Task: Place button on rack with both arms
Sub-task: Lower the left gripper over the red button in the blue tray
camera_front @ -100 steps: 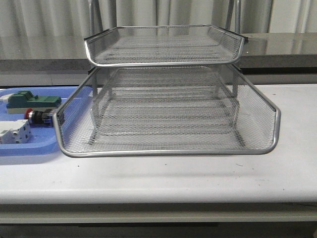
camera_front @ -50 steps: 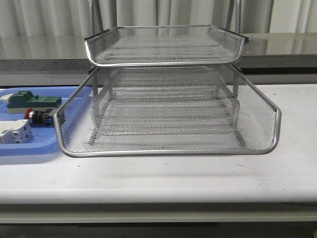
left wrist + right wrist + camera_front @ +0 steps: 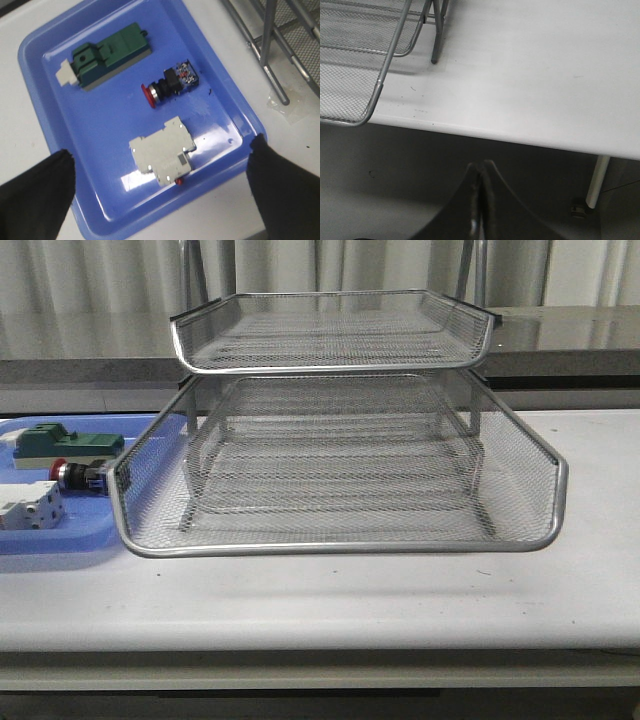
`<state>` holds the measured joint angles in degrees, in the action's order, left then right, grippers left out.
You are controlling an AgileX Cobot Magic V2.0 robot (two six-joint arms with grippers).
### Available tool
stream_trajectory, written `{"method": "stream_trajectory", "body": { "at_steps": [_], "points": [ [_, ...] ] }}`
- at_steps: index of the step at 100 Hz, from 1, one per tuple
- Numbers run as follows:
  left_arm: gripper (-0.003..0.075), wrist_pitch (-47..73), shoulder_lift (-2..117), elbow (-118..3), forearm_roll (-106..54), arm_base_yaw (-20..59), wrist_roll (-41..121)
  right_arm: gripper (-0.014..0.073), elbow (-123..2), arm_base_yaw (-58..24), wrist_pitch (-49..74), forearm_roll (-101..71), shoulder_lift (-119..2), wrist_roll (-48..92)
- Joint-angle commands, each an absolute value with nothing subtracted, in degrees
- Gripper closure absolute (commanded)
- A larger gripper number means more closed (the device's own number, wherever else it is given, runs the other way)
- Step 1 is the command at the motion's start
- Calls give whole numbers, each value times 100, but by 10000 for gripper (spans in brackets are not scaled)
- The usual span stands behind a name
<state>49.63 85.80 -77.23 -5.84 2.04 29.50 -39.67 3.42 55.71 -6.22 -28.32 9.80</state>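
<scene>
— Any lettering to read on the white block [image 3: 162,155] in the blue tray [image 3: 45,45]?
— Only a small grey label, too blurred to make out.
— And on the green block [image 3: 107,54] or the button [image 3: 170,86]?
— Nothing legible there either.

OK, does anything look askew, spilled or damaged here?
Nothing stands out. The button, green block and white block lie separately in the blue tray, and the rack stands level.
</scene>
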Motion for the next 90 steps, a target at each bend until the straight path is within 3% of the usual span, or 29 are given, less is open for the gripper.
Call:
{"method": "stream_trajectory", "body": {
  "at_steps": [1,45,90],
  "points": [
    [66,4945,8936,-8463,-690,329,3324,664,-4111,379,5269,-624,-2847,983],
    [66,6561,11512,-11199,-671,439,4649,664,-4111,379,5269,-624,-2847,983],
    [66,6464,12516,-11468,-681,439,5122,664,-4111,379,5269,-624,-2847,983]
  ]
}}
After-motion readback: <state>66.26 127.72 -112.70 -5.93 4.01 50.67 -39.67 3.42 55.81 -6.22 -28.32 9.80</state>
